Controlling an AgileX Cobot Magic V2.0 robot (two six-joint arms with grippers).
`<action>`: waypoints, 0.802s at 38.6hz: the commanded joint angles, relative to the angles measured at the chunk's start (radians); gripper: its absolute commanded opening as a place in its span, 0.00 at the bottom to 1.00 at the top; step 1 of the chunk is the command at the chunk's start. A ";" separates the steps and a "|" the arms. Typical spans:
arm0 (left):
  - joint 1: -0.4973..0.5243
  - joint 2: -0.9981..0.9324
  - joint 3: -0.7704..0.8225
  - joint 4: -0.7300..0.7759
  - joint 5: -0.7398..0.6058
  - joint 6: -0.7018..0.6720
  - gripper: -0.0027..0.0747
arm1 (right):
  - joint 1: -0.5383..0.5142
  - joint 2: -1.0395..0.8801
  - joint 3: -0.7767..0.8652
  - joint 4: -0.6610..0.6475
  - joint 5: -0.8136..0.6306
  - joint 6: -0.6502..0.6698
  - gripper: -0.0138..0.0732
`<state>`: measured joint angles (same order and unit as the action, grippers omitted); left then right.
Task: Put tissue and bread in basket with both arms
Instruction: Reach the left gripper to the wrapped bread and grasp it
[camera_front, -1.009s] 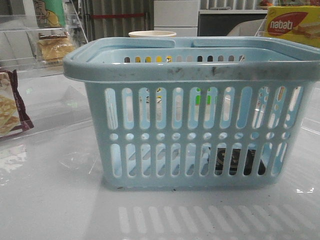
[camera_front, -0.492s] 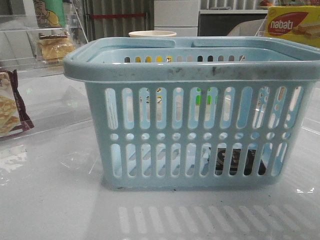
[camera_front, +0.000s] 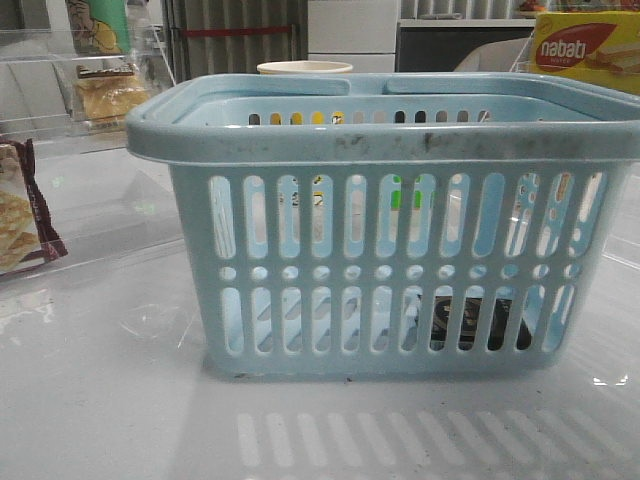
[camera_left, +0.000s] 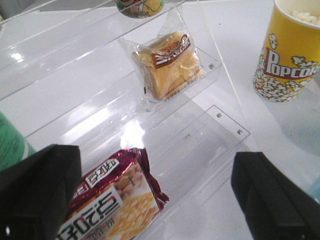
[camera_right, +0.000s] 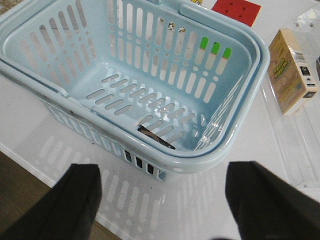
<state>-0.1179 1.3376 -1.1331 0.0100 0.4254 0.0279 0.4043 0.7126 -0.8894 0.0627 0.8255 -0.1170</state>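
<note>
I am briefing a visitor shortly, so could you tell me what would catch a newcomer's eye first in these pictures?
The big light-blue basket fills the middle of the front view, with something dark low inside near its right end. In the left wrist view, the wrapped bread sits on a clear acrylic shelf, a yellow popcorn cup beside it. A maroon-edged snack bag lies close to the open left gripper.
</note>
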 joint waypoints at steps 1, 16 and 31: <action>-0.006 0.093 -0.125 -0.010 -0.084 0.001 0.88 | 0.000 -0.001 -0.024 -0.003 -0.072 -0.007 0.86; 0.012 0.522 -0.515 0.061 -0.100 0.001 0.88 | 0.000 -0.001 -0.024 -0.003 -0.072 -0.007 0.86; 0.023 0.640 -0.562 0.033 -0.182 0.001 0.88 | 0.000 -0.001 -0.024 -0.003 -0.072 -0.007 0.86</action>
<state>-0.0946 2.0255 -1.6593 0.0545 0.3437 0.0301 0.4043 0.7126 -0.8894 0.0627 0.8255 -0.1170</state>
